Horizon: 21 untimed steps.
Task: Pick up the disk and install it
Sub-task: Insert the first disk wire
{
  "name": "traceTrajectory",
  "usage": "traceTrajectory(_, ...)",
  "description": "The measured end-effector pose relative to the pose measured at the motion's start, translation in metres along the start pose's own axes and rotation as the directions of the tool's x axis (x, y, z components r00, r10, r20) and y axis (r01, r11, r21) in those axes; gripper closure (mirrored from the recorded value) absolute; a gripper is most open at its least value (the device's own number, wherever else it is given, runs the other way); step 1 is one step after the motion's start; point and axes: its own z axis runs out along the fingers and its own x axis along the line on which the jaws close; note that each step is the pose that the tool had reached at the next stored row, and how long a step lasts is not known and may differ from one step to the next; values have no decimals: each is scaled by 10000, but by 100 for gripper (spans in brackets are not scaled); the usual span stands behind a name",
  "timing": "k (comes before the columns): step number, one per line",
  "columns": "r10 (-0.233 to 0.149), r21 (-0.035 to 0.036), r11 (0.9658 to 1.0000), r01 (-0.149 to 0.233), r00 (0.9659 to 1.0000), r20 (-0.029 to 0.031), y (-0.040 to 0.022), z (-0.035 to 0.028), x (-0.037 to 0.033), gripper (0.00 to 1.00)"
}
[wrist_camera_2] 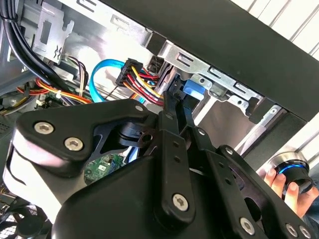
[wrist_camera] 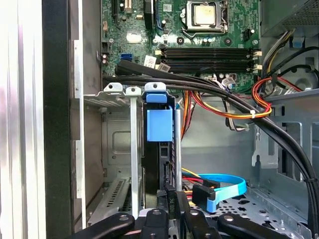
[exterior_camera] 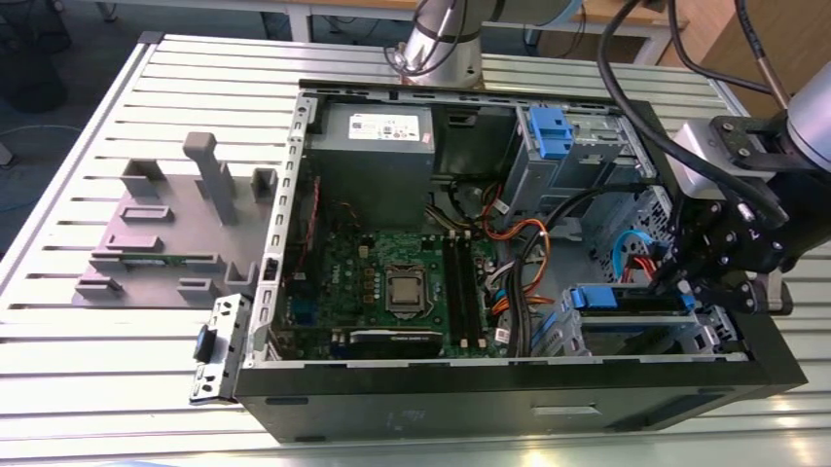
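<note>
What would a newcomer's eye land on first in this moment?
The open computer case with its green motherboard dominates the exterior view. At that view's right, the black hand reaches into the drive cage at the disk with its blue bracket. A grey stand sits outside, left.

The computer case (exterior_camera: 520,389) lies open on the table (exterior_camera: 78,331), with the stand (exterior_camera: 169,224) beside it toward the exterior view's left. The disk (exterior_camera: 632,299) sits in the drive cage (exterior_camera: 636,336) at the case's corner toward the exterior view's right, the hand (exterior_camera: 727,282) just above it.
</note>
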Motion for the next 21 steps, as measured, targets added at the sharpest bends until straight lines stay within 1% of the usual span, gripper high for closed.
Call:
traceTrajectory(4, 0, 0, 10000, 0, 10000, -2, 33, 1, 2, 81)
traceTrajectory(8, -1, -1, 10000, 1, 10000, -3, 34, 2, 1, 81)
traceTrajectory(15, 1, -1, 10000, -1, 10000, -8, 32, 36, 3, 81)
traceTrajectory(21, 1, 0, 10000, -1, 10000, -9, 29, 44, 3, 81)
